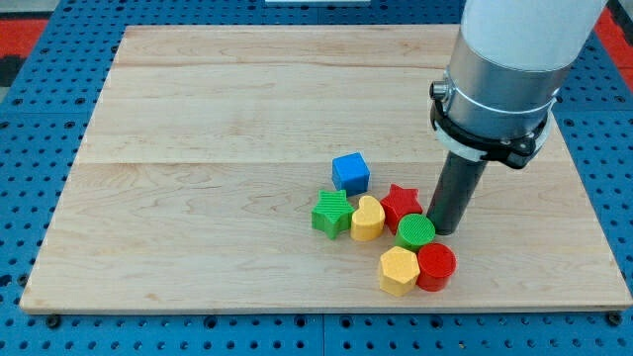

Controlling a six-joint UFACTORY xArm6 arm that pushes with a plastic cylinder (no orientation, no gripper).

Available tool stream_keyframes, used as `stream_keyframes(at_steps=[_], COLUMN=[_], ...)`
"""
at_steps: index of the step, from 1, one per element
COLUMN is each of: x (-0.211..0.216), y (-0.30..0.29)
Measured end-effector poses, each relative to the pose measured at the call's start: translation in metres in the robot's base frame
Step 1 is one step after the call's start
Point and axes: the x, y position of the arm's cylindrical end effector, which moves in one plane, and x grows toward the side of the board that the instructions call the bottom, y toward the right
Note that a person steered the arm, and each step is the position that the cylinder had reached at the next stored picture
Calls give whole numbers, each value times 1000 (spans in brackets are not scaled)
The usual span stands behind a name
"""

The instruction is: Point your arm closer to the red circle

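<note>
Red circle (436, 266) at cluster's bottom right, touching yellow hexagon (399, 271) | my tip (447, 231) just above, beside green circle (416, 231) | short approach left, I judge | no pincer fitted

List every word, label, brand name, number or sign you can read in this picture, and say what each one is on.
None: no text can be read anywhere in this view.
The wooden board is bare.
The blue cube, red star, green star, yellow heart, green circle, yellow hexagon and red circle are plain.
The arm's white and grey casing above my tip shows no markings.
</note>
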Motion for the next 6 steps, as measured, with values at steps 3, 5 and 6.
stream_keyframes(at_steps=[3, 5, 6], x=[16, -13, -11], y=[-40, -18, -2])
